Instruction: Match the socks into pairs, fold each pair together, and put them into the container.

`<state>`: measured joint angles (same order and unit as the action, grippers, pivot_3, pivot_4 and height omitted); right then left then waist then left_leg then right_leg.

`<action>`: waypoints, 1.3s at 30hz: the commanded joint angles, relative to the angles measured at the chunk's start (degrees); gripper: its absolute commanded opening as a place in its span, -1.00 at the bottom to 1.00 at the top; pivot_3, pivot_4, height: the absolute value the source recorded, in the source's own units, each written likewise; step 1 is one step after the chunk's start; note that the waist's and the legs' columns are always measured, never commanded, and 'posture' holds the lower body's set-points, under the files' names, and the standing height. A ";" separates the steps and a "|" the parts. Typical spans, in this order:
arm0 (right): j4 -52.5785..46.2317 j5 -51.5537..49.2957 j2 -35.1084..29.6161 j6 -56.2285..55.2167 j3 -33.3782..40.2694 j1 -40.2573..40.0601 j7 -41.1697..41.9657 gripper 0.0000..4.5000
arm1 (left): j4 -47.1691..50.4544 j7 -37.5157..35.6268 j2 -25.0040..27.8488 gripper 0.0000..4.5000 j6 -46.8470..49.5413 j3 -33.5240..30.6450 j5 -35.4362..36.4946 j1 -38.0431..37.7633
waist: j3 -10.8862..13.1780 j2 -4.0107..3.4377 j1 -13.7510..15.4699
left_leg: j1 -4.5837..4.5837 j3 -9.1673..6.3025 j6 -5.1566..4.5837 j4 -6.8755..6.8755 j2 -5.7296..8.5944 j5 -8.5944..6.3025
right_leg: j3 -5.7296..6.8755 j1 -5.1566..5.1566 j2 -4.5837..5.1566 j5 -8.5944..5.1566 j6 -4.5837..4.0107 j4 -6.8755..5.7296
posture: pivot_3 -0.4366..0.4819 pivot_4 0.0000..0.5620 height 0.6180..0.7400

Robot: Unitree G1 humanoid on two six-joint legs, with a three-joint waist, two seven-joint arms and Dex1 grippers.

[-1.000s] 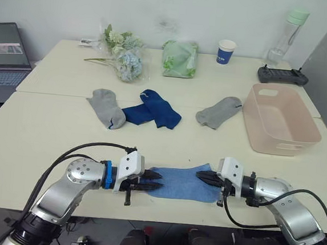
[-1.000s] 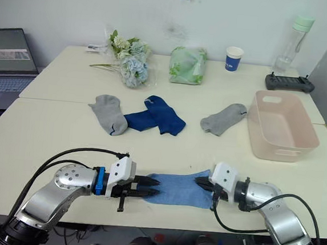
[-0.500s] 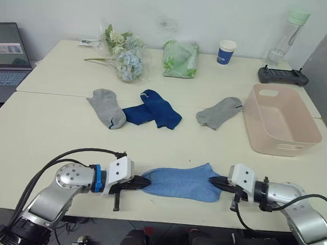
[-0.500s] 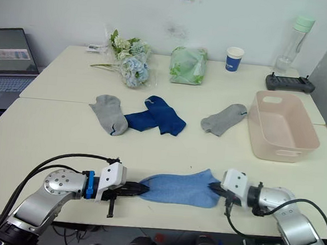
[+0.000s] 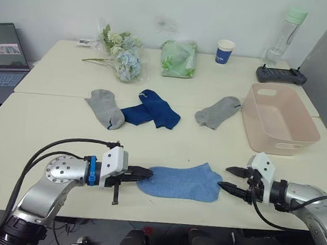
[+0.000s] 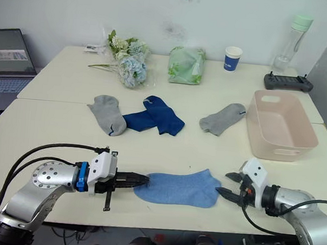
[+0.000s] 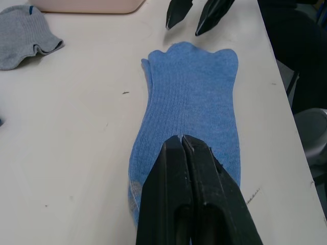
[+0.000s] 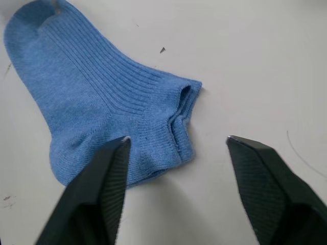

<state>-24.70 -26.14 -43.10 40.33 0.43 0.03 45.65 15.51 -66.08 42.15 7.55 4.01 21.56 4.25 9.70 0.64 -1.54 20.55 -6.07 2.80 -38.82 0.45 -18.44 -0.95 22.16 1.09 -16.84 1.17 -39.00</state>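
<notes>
Two light blue socks [image 5: 182,181] lie flat, one on the other, near the table's front edge. My left gripper [image 5: 149,172] is shut, its tips resting over their toe end [image 7: 181,139]; no cloth shows between the fingers. My right gripper [image 5: 225,178] stands open just off the cuff end, touching nothing [image 8: 178,138]. Farther back lie a grey sock [image 5: 104,107], two navy socks [image 5: 153,109] crossed over each other, and a second grey sock [image 5: 217,111]. The pink container [image 5: 276,145] stands at the right with nothing in it.
Along the back stand a bunch of flowers [image 5: 123,56], a green wrapped bundle [image 5: 179,58], a paper cup [image 5: 225,50], a bottle [image 5: 286,33] and a black controller [image 5: 281,75]. A laptop [image 5: 6,57] sits off the left side.
My right gripper has opened, let go of the cuff and drawn back to the right. My left gripper has slid a little left, and the blue socks now lie stretched flat.
</notes>
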 commanded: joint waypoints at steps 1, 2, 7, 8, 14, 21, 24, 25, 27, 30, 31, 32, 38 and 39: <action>-1.27 -1.03 1.46 2.62 -1.06 1.84 -1.50 0.97 | 1.31 0.63 -0.28 -1.00 -0.64 -0.23 -0.21 0.73 | 0.00 0.00 -0.02 | 0.00 0.00 0.00 0.00 0.00 0.00 | 0.00 0.00 -0.01 0.00 0.00 0.00 | -0.05 -0.47 1.00; -1.35 -0.93 1.93 2.98 -1.56 2.09 -1.75 0.97 | 1.37 0.83 -0.42 -1.00 -0.73 -0.08 -0.30 0.73 | 0.00 0.00 -0.01 | 0.00 0.00 0.00 0.00 0.00 0.00 | 0.01 0.00 -0.01 0.00 0.00 0.00 | -0.05 -0.47 1.00; -1.24 -0.73 2.54 2.97 -3.57 1.39 -1.13 0.80 | 2.68 1.44 -0.71 -1.00 -0.34 0.25 -0.19 0.01 | 0.00 0.00 0.00 | 0.04 -0.01 0.00 0.00 0.00 0.00 | 0.00 0.02 0.00 0.00 0.00 0.04 | -0.05 -0.47 1.00; -1.34 -1.07 2.81 3.14 -3.62 1.06 -1.19 0.72 | 2.80 1.50 -0.70 -1.00 -0.49 0.18 -0.19 -0.31 | 0.00 0.00 0.00 | 0.03 0.00 0.00 0.00 0.00 0.00 | 0.00 0.02 0.00 0.00 0.00 0.03 | -0.05 -0.47 1.00; -1.77 -2.30 4.65 5.21 -4.42 0.44 -1.90 -0.22 | 2.94 1.38 -0.57 -1.00 -1.20 -0.19 0.06 -1.43 | 0.00 0.00 -0.04 | 0.01 -0.02 0.00 0.01 -0.02 0.00 | 0.01 0.01 -0.02 0.00 0.00 0.01 | -0.05 -0.47 1.00; -0.57 -6.81 7.85 9.42 0.37 1.52 -4.05 -1.00 | 2.23 1.96 -1.42 -1.00 -1.40 0.34 -0.36 -0.50 | 0.00 -0.01 -0.02 | 0.01 -0.02 0.00 0.01 -0.01 0.00 | 0.01 0.01 -0.02 0.00 0.00 0.01 | -0.05 -0.47 1.00; -0.08 -9.45 7.99 11.81 3.66 2.16 -4.78 -1.00 | 0.93 2.35 -2.66 -1.00 -2.17 1.79 -1.79 1.44 | 0.00 -0.01 -0.01 | 0.02 0.00 0.00 0.01 0.02 0.00 | 0.00 0.01 -0.01 0.00 0.00 0.01 | -0.05 -0.47 1.00; 0.20 -10.17 8.06 12.66 4.61 2.67 -5.14 -1.00 | 0.76 2.41 -3.18 -1.00 -1.79 2.24 -1.85 2.20 | 0.00 -0.01 0.00 | 0.02 0.00 0.00 0.00 0.03 0.00 | 0.01 0.01 -0.01 0.00 0.00 0.02 | -0.05 -0.47 1.00; 1.44 -12.00 8.06 13.88 8.14 3.35 -5.95 -1.00 | 0.21 2.66 -5.04 -1.00 -1.36 4.18 -2.46 4.71 | 0.00 -0.01 0.08 | 0.02 0.00 0.00 0.00 0.03 0.00 | 0.01 0.01 -0.01 0.00 0.00 0.02 | -0.05 -0.47 1.00; 3.25 -13.25 8.08 14.34 10.93 3.54 -6.63 -1.00 | -1.38 2.72 -7.19 -1.00 -1.61 6.13 -3.48 7.73 | 0.00 0.00 0.11 | 0.05 0.00 0.00 -0.01 0.06 0.00 | 0.01 0.00 -0.01 0.00 0.00 0.02 | -0.05 -0.47 1.00; 3.77 -13.45 8.22 14.45 11.77 3.35 -6.97 -1.00 | -1.82 2.73 -7.95 -1.00 -1.38 6.74 -3.57 8.84 | 0.00 0.00 0.09 | 0.04 0.01 -0.01 0.00 0.04 0.00 | 0.00 0.01 -0.02 0.00 0.00 0.03 | -0.05 -0.47 1.00; 4.17 -13.60 8.34 14.54 12.25 3.33 -7.26 -1.00 | -2.29 2.68 -8.46 -1.00 -1.28 7.13 -3.62 9.68 | 0.00 0.00 0.06 | 0.04 0.00 -0.01 0.00 0.04 0.00 | 0.01 0.01 -0.02 0.00 0.00 0.02 | -0.05 -0.47 1.00; 2.12 -16.35 8.15 16.92 14.30 1.79 -8.46 -1.00 | -3.85 0.69 -10.54 -1.00 -0.10 11.26 -4.30 12.69 | 0.00 -0.01 -0.05 | 0.04 0.02 0.00 0.01 0.02 0.00 | -0.01 0.02 -0.03 0.00 0.00 0.00 | -0.05 -0.47 1.00; 1.90 -16.80 8.23 17.33 14.60 1.61 -8.80 -1.00 | -4.10 0.42 -10.64 -1.00 -0.14 11.90 -4.67 12.93 | 0.00 -0.01 -0.05 | 0.04 0.03 -0.01 0.00 0.02 0.00 | -0.02 0.02 -0.03 0.00 0.00 -0.01 | -0.05 -0.47 1.00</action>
<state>-20.45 -40.95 -34.98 56.89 12.78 1.69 37.36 11.02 -64.84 31.71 7.47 14.73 17.42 16.57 9.70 0.63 -1.59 20.59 -6.05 2.79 -38.82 0.48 -18.44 -0.96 22.17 1.06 -16.84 1.17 -39.00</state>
